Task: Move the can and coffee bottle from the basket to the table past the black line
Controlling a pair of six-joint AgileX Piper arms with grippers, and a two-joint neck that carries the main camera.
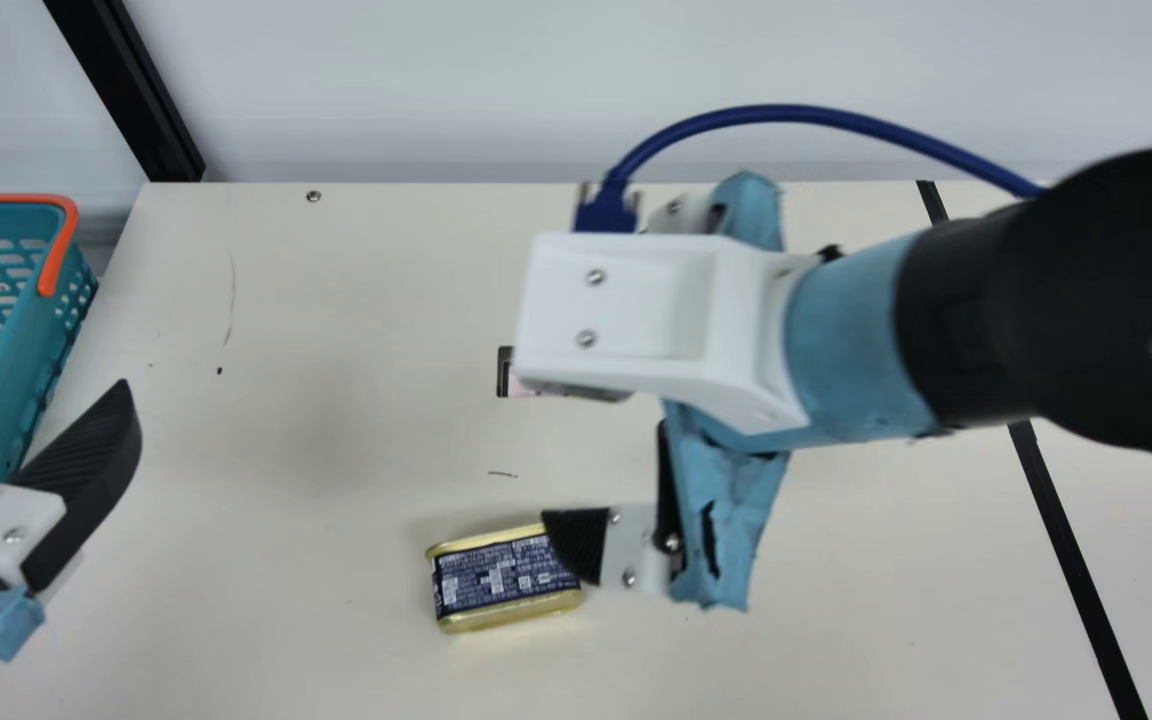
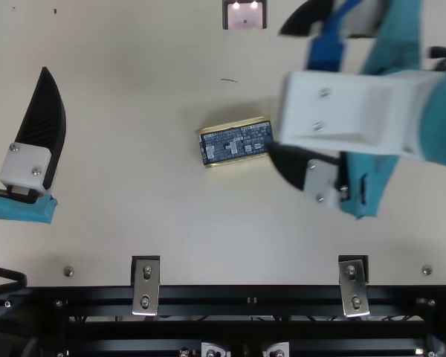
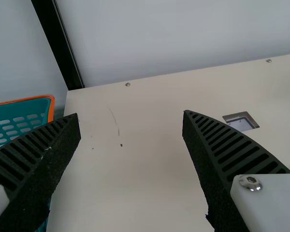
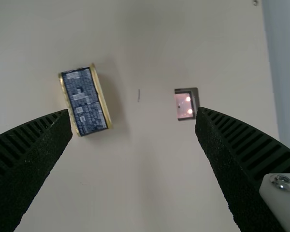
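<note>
Listing the table (image 1: 286, 450) by item: one can (image 1: 506, 580), gold-rimmed with a dark blue printed label, lying flat with the label facing up. Position: on the cream surface, between the teal basket (image 1: 18, 345) and the black line (image 1: 1066, 540), well apart from both and on the basket's side of the line.

Right gripper (image 2: 279, 89): released, its two ribbed fingers spread wide. The main view has one finger overlapping the can's corner; the top view sets that fingertip at the can's end. In the right wrist view the can sits just beside the tip of one finger, well apart from the other — whether they touch cannot be told. The small rectangular recess (image 4: 187, 104), dark-rimmed, appears near the opposite fingertip.

Left gripper (image 1: 48, 377): released likewise, fingers wide apart, with bare table seen between them in its wrist view. It is near the basket, one finger overlapping the basket in the main view, and well apart from the can.

Basket: orange-rimmed, perforated walls, at the main view's left edge. Also on record — one blue cable (image 1: 786, 113), arching from the right arm's white housing (image 1: 636, 300).
</note>
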